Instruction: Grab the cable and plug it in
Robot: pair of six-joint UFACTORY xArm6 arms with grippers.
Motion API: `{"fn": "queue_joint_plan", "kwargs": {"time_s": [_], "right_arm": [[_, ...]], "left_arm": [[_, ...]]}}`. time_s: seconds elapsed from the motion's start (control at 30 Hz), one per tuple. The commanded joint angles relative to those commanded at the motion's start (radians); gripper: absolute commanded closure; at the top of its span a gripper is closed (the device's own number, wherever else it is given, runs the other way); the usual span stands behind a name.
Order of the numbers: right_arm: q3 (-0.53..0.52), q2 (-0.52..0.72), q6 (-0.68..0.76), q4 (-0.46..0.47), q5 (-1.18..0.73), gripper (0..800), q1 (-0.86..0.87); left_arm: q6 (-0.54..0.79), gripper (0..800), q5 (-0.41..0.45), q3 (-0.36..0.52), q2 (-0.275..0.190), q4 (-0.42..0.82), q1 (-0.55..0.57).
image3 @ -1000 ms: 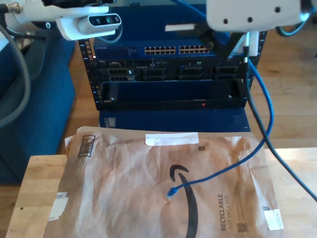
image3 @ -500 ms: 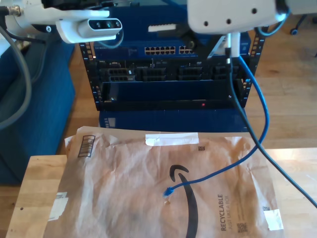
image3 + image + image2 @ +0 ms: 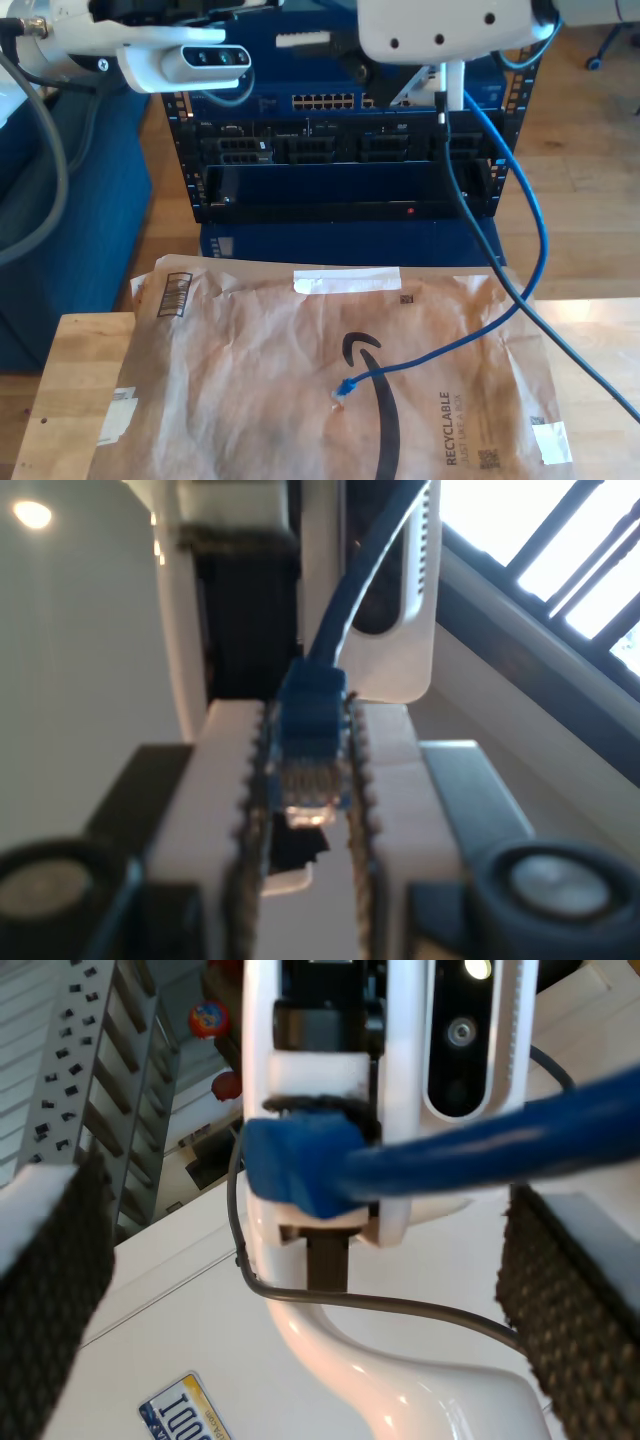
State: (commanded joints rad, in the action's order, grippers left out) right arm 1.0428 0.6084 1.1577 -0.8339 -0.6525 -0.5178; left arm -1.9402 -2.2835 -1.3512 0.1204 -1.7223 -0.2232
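**Plug in hand, handover pending**

The cable [image 3: 530, 240]: near plug [image 3: 308, 750] pinched between the ribbed pads of my first gripper [image 3: 306, 810], clear tip poking past them. Loose end [image 3: 343, 389] lies on the paper mailer [image 3: 230, 380]. My second gripper [image 3: 300, 1250] is spread wide, cable crossing between its pads untouched. Judged step: hand the plug to my second gripper. Next calls for closing the second gripper on the plug, then opening the first.

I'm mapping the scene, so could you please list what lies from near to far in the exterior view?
Wooden table → brown paper envelope with the cable's loose plug → blue equipment rack.
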Motion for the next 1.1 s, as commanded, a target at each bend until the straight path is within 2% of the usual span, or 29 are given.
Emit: {"fn": "queue_joint_plan", "kwargs": {"time_s": [0.43, 0.53, 0.83, 1.03, 1.1], "right_arm": [[-0.014, 0.0, 0.002, 0.005, 0.021, 360, -0.002], [-0.021, 0.005, 0.002, 0.003, 0.038, 469, -0.003], [-0.026, 0.006, 0.005, 0.005, 0.064, 478, -0.026], [-0.026, 0.008, 0.006, 0.005, 0.064, 526, -0.026], [-0.026, 0.009, 0.008, 0.003, 0.064, 564, -0.026]], "left_arm": [[-0.021, 784, -0.011, -0.003, -0.002, -0.002, -0.002], [-0.021, 784, -0.011, -0.005, -0.002, -0.002, -0.002], [-0.021, 784, -0.011, -0.006, -0.002, -0.002, -0.002], [-0.021, 784, -0.009, -0.005, 0.0, -0.002, -0.002], [-0.021, 782, -0.009, -0.005, 0.0, -0.002, -0.002]]}}
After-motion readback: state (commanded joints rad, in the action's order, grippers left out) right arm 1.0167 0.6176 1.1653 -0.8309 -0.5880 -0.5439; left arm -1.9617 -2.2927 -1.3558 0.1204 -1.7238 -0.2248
